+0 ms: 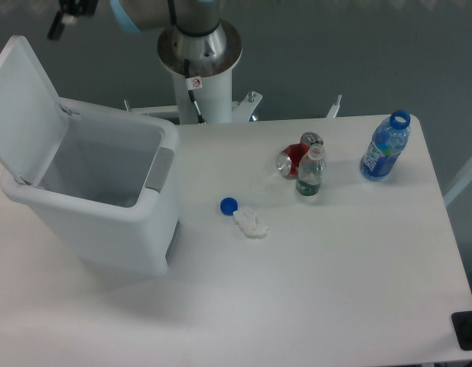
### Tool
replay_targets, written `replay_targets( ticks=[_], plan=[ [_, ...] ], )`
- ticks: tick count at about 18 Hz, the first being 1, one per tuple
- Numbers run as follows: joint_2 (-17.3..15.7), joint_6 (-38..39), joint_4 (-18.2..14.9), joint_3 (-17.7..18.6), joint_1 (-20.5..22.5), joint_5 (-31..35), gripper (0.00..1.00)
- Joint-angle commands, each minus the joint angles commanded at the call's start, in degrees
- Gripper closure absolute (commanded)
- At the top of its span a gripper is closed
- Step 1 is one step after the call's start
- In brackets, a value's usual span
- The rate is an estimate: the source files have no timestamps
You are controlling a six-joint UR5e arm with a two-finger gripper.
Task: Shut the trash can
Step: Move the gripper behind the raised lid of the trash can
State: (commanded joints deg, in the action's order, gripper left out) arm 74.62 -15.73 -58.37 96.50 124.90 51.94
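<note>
White trash can (105,222) — lid (25,107) up; gripper (65,21) cropped, indistinct.

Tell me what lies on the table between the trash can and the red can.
In the camera view, a loose blue cap and a crumpled white scrap lie between the trash can and the red can.

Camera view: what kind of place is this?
Probably a robot lab test bench, not a home: an arm's pedestal bolted behind a bare white table, with an open trash can, bottles and a can staged as props.
</note>
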Motion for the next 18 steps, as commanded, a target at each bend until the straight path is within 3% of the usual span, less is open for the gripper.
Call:
replay_targets(
  ticks=[9, 18],
  plan=[
    [0.8, -4.7, 0.5, -1.1, -3.2, -0.2, 0.00],
    [1.1, -4.7, 0.5, -1.1, -5.4, -2.6, 0.00]
  ],
)
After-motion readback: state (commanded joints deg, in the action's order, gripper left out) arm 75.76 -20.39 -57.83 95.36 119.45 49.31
